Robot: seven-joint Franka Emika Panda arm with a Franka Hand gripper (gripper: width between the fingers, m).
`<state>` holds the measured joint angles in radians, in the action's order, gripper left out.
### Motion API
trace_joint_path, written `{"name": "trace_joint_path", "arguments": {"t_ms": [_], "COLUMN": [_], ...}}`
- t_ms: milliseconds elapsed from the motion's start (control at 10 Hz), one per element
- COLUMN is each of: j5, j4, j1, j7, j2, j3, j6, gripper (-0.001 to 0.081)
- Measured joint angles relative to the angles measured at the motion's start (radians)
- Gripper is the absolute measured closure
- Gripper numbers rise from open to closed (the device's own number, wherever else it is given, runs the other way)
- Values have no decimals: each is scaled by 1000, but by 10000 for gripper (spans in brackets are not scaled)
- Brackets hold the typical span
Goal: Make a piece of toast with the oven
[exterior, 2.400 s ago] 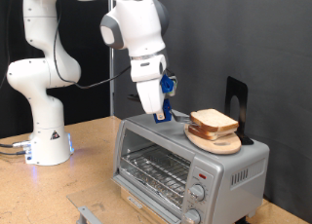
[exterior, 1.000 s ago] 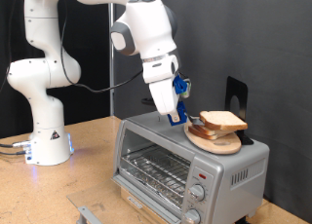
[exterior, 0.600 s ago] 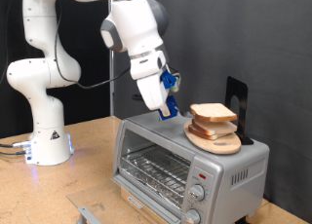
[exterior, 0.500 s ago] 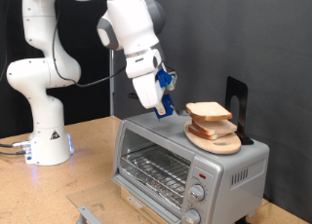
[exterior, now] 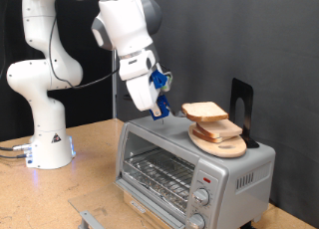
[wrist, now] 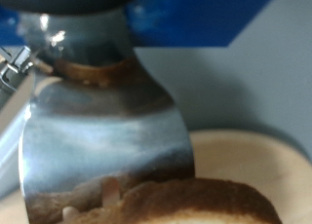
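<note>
Silver oven (exterior: 189, 174) open, rack bare; toasting not begun. Exterior: gripper (exterior: 161, 115) just beside piece of toast (exterior: 204, 112), lifted over plate (exterior: 221, 144). Wrist: spatula blade (wrist: 102, 146) against crust, grip state unclear

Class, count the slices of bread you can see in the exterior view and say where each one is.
3. The upper slice juts toward the gripper; two lower slices lie stacked under it on the round wooden plate atop the oven. More could be hidden between them.
</note>
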<state>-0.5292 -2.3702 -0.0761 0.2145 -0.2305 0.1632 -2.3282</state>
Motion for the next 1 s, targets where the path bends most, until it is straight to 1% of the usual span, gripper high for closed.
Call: {"name": "trace_joint_path", "arguments": {"t_ms": [200,500,800,1000], "j5": [-10,26,26,27], "j4": [-56,-114,-177,-217], "j1": [-10,-50,-76,-95], "j7": [59,131,256,318], "j2": [-57,-118,-180,-227], "j3": [-47,-106,-181,-228], "j6": [37,109,120,126], "gripper": [422,422,422,422]}}
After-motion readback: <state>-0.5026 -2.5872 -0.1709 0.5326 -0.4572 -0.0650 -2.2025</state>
